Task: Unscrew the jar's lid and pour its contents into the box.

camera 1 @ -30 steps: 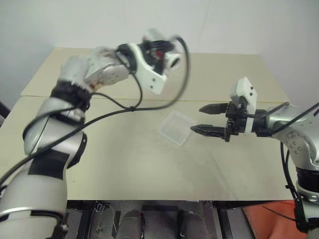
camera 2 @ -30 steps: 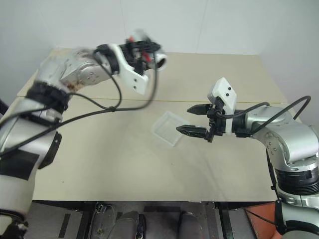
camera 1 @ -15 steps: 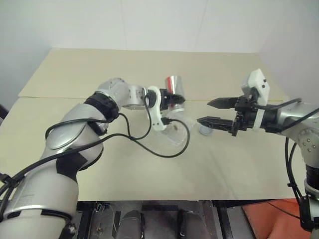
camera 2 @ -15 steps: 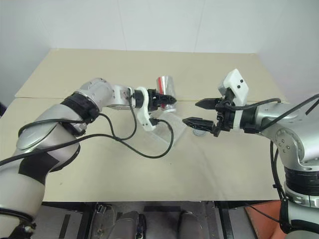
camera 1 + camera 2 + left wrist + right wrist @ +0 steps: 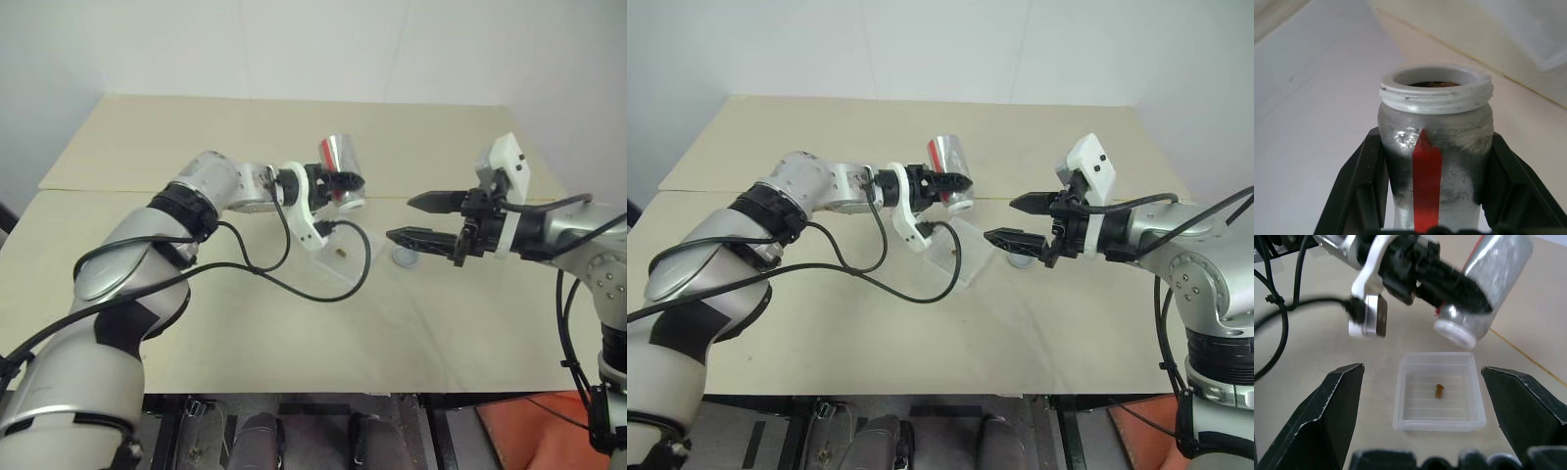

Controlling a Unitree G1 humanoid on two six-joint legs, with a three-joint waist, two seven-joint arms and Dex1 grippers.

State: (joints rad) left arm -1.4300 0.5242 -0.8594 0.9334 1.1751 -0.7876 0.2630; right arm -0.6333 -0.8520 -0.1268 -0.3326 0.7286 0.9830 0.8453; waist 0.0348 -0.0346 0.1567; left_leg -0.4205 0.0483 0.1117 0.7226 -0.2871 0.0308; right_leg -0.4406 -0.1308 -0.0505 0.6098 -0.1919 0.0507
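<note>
One jar [image 5: 1488, 289], one lid [image 5: 404, 258], one box [image 5: 1439, 391], one pellet [image 5: 1439, 391]

Both arms silver-grey metal, black bands at joints; loose black cables loop along each; white wrist camera housings; black two-fingered grippers.

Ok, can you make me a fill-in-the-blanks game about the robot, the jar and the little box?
1. The tipped jar is held by the robot's ____ gripper.
2. The tiny brown pellet lies inside the clear ____.
3. The jar's side carries a ____ stripe.
4. The right gripper holds nothing; its fingers are ____.

Missing words: left; box; red; open
</note>
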